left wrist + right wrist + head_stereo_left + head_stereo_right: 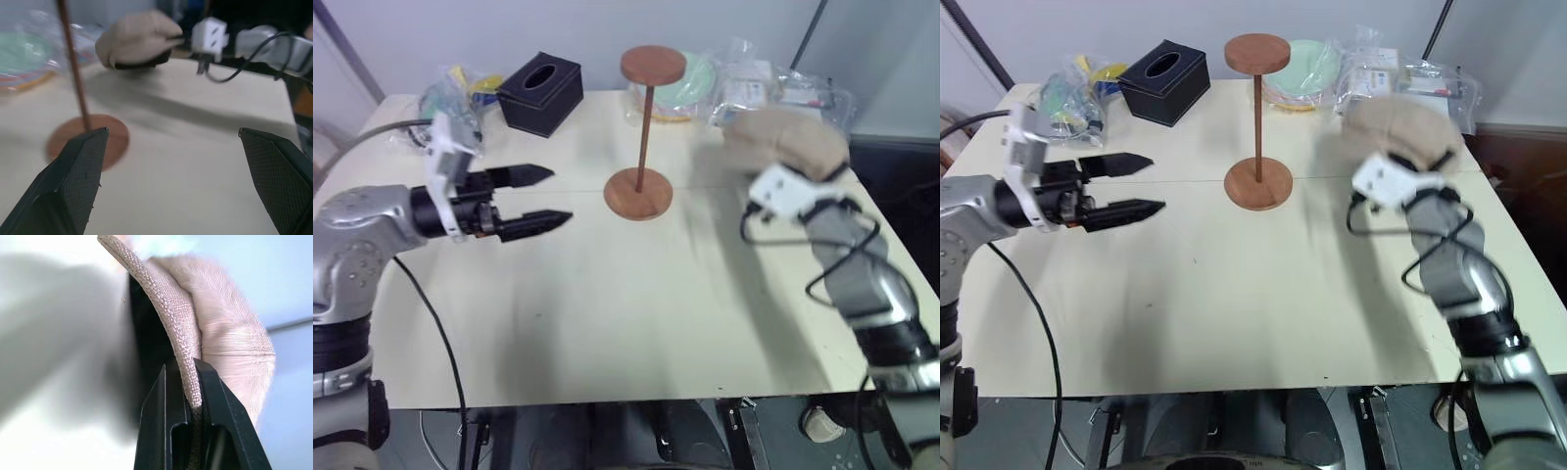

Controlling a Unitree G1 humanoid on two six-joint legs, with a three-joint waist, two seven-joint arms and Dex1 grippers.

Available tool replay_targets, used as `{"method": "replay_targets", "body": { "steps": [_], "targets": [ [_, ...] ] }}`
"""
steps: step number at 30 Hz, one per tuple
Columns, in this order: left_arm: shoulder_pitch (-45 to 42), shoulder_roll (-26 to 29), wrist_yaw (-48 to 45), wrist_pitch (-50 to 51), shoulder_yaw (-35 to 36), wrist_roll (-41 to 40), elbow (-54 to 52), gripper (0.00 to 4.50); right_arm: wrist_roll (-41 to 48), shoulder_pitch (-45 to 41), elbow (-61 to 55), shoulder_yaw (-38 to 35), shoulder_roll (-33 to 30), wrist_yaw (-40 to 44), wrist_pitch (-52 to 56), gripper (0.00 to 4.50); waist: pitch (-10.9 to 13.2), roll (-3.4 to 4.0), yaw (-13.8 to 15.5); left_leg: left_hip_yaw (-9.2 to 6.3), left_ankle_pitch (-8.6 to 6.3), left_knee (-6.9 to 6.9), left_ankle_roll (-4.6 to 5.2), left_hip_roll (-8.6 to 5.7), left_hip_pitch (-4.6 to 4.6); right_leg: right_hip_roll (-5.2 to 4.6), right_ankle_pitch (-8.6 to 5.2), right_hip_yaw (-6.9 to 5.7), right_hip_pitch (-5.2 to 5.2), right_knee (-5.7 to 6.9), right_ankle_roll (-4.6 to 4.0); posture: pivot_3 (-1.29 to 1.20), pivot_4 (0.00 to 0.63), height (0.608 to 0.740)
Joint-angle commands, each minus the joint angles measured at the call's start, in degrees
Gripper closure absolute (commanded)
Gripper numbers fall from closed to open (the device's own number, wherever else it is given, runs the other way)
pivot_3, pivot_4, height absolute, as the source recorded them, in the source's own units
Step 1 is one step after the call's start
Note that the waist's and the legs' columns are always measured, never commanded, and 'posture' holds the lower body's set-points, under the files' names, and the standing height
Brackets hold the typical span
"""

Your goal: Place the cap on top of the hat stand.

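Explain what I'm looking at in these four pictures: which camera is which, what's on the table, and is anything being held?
The two wide pictures come from the humanoid robot's head, looking down over both arms. The close-ups come from wrist cameras, looking along each gripper's fingers. On the pale table stands the wooden hat stand, with a black tissue box and plastic-wrapped items behind. The right gripper is shut on the beige cap, pinching its edge and holding it above the table. The left gripper is open, holding nothing.
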Motion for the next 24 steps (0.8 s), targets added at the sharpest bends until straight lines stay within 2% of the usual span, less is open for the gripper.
{"method": "replay_targets", "body": {
  "steps": [1,4,8,16,24],
  "targets": [
    [0.2,1.4,4.3,1.5,8.4,-4.3,-1.1,0.0,0.5,-11.1,0.7,-0.3,2.5,-1.1,-7.5,4.46,0.0,-0.02,0.0,0.0,0.0,-0.07,-0.01,0.01,-0.02,0.03,-0.01,-0.02,-0.05,0.0,-0.02,0.0,0.15,0.74],
    [0.9,2.2,7.1,2.5,12.4,-6.5,-1.5,0.0,1.4,-16.0,3.6,2.0,6.3,0.0,-12.4,4.46,-0.1,-0.14,0.6,-0.05,0.01,-0.09,-0.03,0.04,-0.04,0.06,-0.1,-0.15,-0.03,-0.01,-0.14,0.0,0.15,0.74],
    [2.7,3.2,9.0,2.8,14.1,-7.7,-3.4,0.0,1.7,-14.3,3.4,3.4,9.1,1.6,-16.4,4.46,-0.1,-0.22,1.0,-0.03,0.02,-0.01,-0.04,-0.02,-0.04,-0.13,-0.09,-0.15,0.1,-0.03,-0.12,0.0,0.15,0.74],
    [5.0,5.3,10.4,2.8,15.5,-9.2,-4.6,0.0,-2.6,0.4,-6.8,4.4,7.0,3.7,-19.7,4.46,-0.1,-0.26,2.0,-0.01,0.02,0.03,-0.04,-0.11,-0.04,-0.19,-0.09,-0.19,0.12,-0.01,-0.12,0.0,0.15,0.74],
    [3.8,6.2,9.8,1.7,13.2,-8.7,-3.2,0.0,-13.5,6.7,-4.8,7.8,8.0,-4.1,-26.5,4.46,-0.1,-0.25,1.3,-0.01,0.04,0.0,-0.07,-0.07,0.01,-0.06,-0.1,-0.17,0.08,0.08,-0.14,0.0,0.15,0.74]
  ]
}}
